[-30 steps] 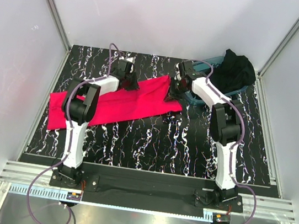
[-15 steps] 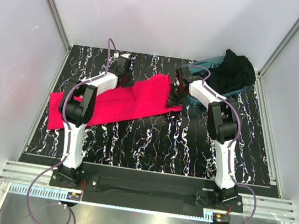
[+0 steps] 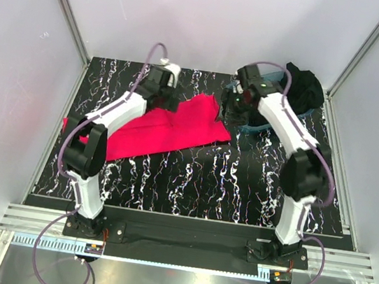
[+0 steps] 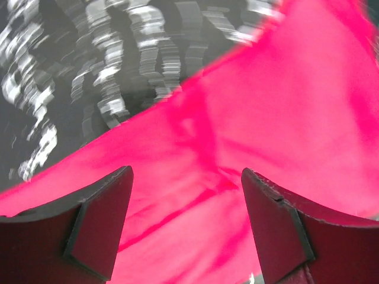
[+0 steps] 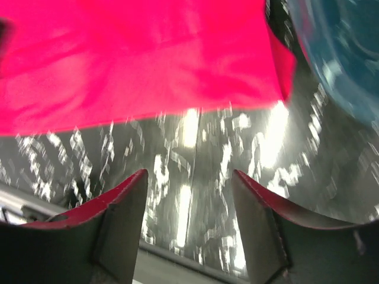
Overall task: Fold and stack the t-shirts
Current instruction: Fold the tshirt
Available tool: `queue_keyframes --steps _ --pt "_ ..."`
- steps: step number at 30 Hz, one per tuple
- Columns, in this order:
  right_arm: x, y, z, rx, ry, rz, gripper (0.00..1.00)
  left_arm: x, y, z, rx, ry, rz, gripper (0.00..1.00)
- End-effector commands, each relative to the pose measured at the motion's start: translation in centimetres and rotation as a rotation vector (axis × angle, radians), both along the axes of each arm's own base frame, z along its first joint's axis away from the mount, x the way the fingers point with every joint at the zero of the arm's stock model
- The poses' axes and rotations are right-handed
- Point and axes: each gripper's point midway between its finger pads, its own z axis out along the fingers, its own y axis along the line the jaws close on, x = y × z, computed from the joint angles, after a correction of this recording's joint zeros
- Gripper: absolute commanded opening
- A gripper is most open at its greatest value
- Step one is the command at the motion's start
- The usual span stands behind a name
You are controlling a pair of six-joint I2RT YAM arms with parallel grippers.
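The pinkish-red t-shirt (image 3: 170,129) lies folded lengthwise, slanting from the left edge toward the back middle of the marbled table. My left gripper (image 3: 163,99) hovers over its far edge, open with nothing between the fingers; the left wrist view shows red cloth (image 4: 237,130) beneath the spread fingers. At the shirt's right end my right gripper (image 3: 233,109) is also open and empty, with the red shirt (image 5: 136,59) just beyond its fingertips. The black t-shirt (image 3: 302,87) is heaped in the teal tub (image 3: 248,128) at the back right.
The tub's clear teal wall (image 5: 340,53) sits close to the right of my right gripper. White enclosure walls ring the table, and a metal rail runs along the near edge by the arm bases.
Both grippers have opened and let go of the red shirt's far edge, then lifted. The shirt now lies flat where they set it, folded along its length.
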Motion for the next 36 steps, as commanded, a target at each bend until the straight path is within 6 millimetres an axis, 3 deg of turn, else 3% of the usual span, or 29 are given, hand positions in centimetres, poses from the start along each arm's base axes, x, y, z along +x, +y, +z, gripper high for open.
queue_keyframes --steps 1,3,4,5,6,7,8,9,10,11,13,17,21,23,26,27,28,32,33,36 --pt "-4.8 -3.5 5.1 -0.081 -0.026 0.007 0.67 -2.9 -4.7 -0.1 0.152 -0.045 -0.399 0.78" --pt "-6.4 -4.4 7.4 -0.075 -0.066 0.0 0.7 -4.0 -6.2 -1.1 0.162 -0.035 -0.552 0.77" --pt "-7.5 -4.9 7.5 -0.084 -0.051 -0.006 0.7 -4.5 -6.8 -1.6 0.172 -0.015 -0.594 0.77" --pt "-8.5 -5.3 8.8 -0.064 -0.073 -0.021 0.71 -4.6 -7.3 -3.4 0.186 0.027 -0.63 0.77" --pt "-9.1 -5.5 9.0 -0.056 -0.072 -0.025 0.72 -3.3 -7.8 -2.6 0.203 0.004 -0.64 0.77" --pt "-10.2 -5.7 8.4 -0.051 -0.044 -0.024 0.72 -2.8 -8.0 -3.1 0.209 0.018 -0.642 0.76" --pt "-11.1 -5.9 9.3 -0.031 -0.061 -0.038 0.72 -2.6 -8.0 -5.7 0.224 0.096 -0.644 0.76" --pt "-11.6 -6.1 9.4 -0.024 -0.062 -0.045 0.72 -2.2 -8.3 -6.3 0.225 0.121 -0.647 0.75" --pt "-12.3 -6.3 8.8 -0.027 -0.044 -0.045 0.73 -1.0 -9.0 -5.1 0.22 0.117 -0.644 0.72" --pt "-12.9 -6.6 9.6 -0.012 -0.072 -0.052 0.73 -0.7 -9.2 -7.3 0.215 0.169 -0.637 0.71" --pt "-13.5 -7.2 9.3 -0.023 -0.073 -0.062 0.73 0.3 -9.6 -7.5 0.207 0.172 -0.623 0.71" --pt "-13.5 -7.3 9.6 -0.018 -0.113 -0.056 0.74 -0.1 -10.3 -10.4 0.126 0.264 -0.626 0.71" --pt "-12.5 -6.2 9.1 0.01 -0.105 -0.04 0.75 0.4 -9.5 -12.2 0.008 0.363 -0.534 0.7" --pt "-11.8 -5.8 8.7 0.016 -0.099 -0.031 0.75 2.1 -8.1 -12.9 -0.051 0.405 -0.432 0.63" --pt "-11.0 -5.5 7.8 0.006 -0.083 -0.022 0.75 4.6 -5.5 -13.4 -0.138 0.443 -0.261 0.61" --pt "-10.8 -5.4 7.6 0.003 -0.078 -0.021 0.75 6.4 -4.9 -12.0 -0.169 0.396 -0.223 0.61" --pt "-10.6 -5.4 7.4 -0.001 -0.076 -0.017 0.76 8.2 -3.2 -11.5 -0.206 0.362 -0.165 0.61" --pt "-10.2 -5.2 6.8 -0.007 -0.056 -0.018 0.76 13.2 -0.1 -7.6 -0.377 0.212 0.032 0.62" --pt "-10.1 -5.2 6.9 -0.008 -0.058 -0.019 0.76 14.6 0.8 -5.5 -0.399 0.154 0.061 0.64" --pt "-9.9 -4.9 7.0 0.001 -0.055 -0.019 0.76 15.5 0.1 0.6 -0.435 0.025 0.049 0.7"
